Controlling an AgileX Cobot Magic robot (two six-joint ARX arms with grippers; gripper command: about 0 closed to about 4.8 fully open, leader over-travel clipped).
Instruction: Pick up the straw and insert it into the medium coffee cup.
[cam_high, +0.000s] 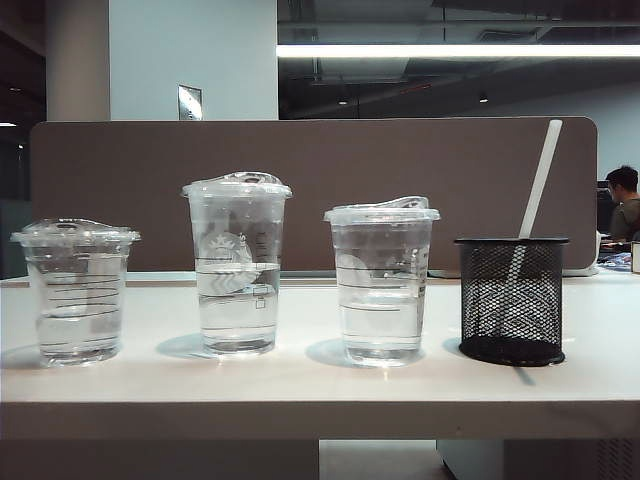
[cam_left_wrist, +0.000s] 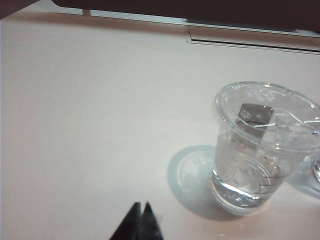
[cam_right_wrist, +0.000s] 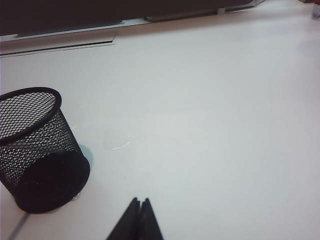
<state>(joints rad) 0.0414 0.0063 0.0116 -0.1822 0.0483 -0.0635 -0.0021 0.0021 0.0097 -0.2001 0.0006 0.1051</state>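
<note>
Here is the white tabletop (cam_high: 300, 385) with three clear lidded cups in a row along it, each holding some water, and a black mesh pen holder (cam_high: 511, 300) standing toward the right end. The straw (cam_high: 537, 190) leans inside that holder, its white top poking well above the rim and tilting to the right. The medium coffee cup (cam_high: 381, 283) stands just left of the holder, apart from it, with faint horizontal lines on its wall. Left of it rises the tallest cup (cam_high: 237, 263) with printed boxes, and nearest the left edge sits the short squat cup (cam_high: 76, 290). Neither arm shows in the exterior view. In the left wrist view, the left gripper (cam_left_wrist: 140, 207) hangs over bare tabletop with its dark fingertips pressed together on nothing, a clear cup near it. In the right wrist view, the right gripper (cam_right_wrist: 140, 202) is likewise pinched together and empty, with the mesh holder close beside it.
</note>
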